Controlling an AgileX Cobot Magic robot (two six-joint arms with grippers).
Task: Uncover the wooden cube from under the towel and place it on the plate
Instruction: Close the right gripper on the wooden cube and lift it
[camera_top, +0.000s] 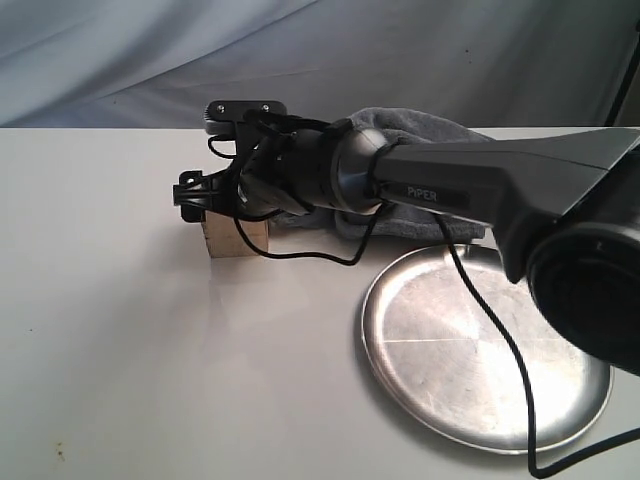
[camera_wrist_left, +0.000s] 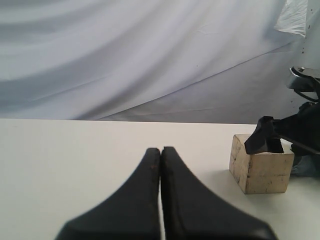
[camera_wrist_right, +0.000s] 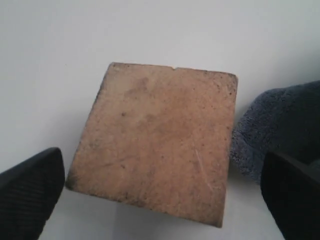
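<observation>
- Sitting on white table (camera_top: 120, 330), near right: plate (camera_top: 470, 370), far rim cut by right arm (camera_top: 500, 185) and a dangling cable.
- Lying behind that arm: towel (camera_top: 425, 125), mostly hidden, bunched.
- Standing uncovered beside towel, off the plate: wooden cube (camera_top: 236, 238), top half hidden in exterior view.
- Hovering right over cube: right gripper (camera_wrist_right: 160, 200), jaws spread wide, gripping nothing.
- Resting low, apart from cube: left gripper (camera_wrist_left: 161, 152), jaws pressed together, empty.

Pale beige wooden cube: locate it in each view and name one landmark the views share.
Exterior view: the pale beige wooden cube sits left of centre under the right gripper.
Left wrist view: far right, on the table.
Right wrist view: fills the centre, between the fingertips.
Shared landmark: the dark grey fluffy towel, beside the cube.
</observation>
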